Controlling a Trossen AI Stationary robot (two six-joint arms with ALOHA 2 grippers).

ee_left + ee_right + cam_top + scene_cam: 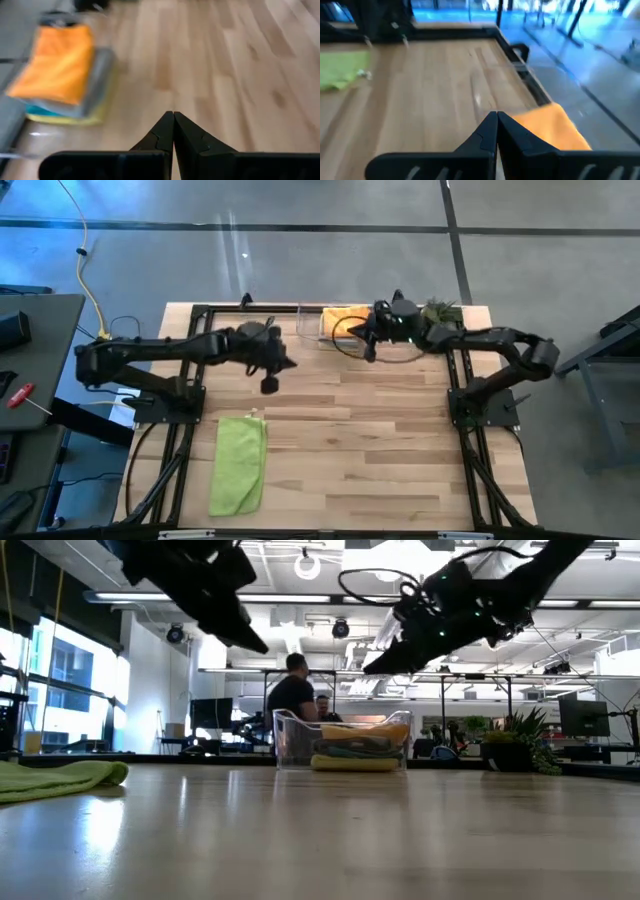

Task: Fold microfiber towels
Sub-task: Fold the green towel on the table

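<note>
Both pincers hang above the far half of the wooden counter (340, 430), each with its fingers pressed together and holding nothing. The left pincer (270, 385) is near the middle; the right pincer (366, 352) is just beside the clear bin (284, 738). Orange towel (57, 62) tops the stack in that bin. The lime green towel (238, 464) lies folded near the counter's left front.

One lime towel (239, 464), one clear bin (292, 740), two people (291, 692).
</note>
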